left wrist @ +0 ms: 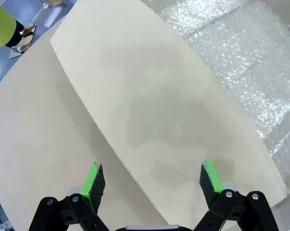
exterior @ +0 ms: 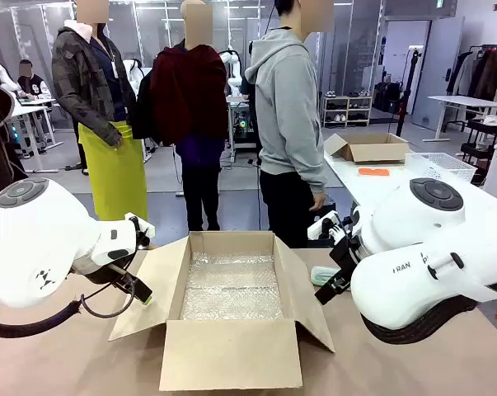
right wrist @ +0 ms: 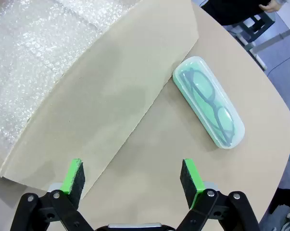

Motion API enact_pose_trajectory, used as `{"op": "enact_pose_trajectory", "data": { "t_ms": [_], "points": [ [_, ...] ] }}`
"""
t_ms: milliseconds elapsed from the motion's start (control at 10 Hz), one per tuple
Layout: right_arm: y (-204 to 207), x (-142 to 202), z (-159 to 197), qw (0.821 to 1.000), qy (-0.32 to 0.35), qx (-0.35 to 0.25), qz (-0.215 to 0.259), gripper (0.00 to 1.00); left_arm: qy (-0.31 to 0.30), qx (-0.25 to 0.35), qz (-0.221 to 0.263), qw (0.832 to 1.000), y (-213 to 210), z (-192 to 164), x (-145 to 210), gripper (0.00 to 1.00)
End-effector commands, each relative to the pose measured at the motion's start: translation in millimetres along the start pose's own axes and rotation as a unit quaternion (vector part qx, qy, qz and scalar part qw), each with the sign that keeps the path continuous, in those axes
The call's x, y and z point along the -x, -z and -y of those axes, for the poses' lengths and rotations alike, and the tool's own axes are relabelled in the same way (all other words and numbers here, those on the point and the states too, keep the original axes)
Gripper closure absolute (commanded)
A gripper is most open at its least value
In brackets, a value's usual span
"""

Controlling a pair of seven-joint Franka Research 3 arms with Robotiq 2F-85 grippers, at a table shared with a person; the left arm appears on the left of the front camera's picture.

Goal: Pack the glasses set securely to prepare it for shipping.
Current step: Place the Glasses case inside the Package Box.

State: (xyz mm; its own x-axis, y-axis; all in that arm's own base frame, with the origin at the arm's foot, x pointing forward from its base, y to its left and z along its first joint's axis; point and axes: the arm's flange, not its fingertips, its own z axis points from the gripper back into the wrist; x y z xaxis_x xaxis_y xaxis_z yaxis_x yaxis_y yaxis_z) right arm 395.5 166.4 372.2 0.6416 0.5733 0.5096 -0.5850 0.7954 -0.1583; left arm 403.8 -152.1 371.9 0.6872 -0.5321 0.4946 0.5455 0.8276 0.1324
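My right gripper (right wrist: 131, 177) hangs spread and empty, the mint glasses case (right wrist: 208, 108) lying upper right beside the box flap (right wrist: 111, 86), where a careless reach could snag the flap or nudge the case off the table (right wrist: 159, 159).

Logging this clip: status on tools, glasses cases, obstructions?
Left tool open, over left flap. Right tool open, empty. Mint green case on table beside right flap, unpacked. Nothing in the way.

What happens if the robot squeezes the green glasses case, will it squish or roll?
The green glasses case looks like hard plastic, so probably stiff. It lies flat on the table, so rolling seems unlikely. Its smooth shell might slip.
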Motion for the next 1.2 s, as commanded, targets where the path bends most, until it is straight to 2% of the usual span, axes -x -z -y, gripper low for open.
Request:
{"op": "enact_pose_trajectory", "data": {
  "t_ms": [0,900,1100],
  "points": [
    [0.0,-0.1,-0.4,1.000,0.000,0.000,0.000,0.00,0.000,0.000,0.000,1.000,0.0,0.1,0.0,0.00],
    [0.0,0.0,0.0,1.000,-0.001,0.000,0.000,0.00,0.001,0.000,0.000,1.000,0.0,0.7,-0.2,0.00],
    [-30.0,-8.2,29.4,1.000,-0.015,0.001,-0.014,0.00,0.017,0.023,-0.007,1.000,-56.5,3.2,-7.4,0.00]
  ]
}}
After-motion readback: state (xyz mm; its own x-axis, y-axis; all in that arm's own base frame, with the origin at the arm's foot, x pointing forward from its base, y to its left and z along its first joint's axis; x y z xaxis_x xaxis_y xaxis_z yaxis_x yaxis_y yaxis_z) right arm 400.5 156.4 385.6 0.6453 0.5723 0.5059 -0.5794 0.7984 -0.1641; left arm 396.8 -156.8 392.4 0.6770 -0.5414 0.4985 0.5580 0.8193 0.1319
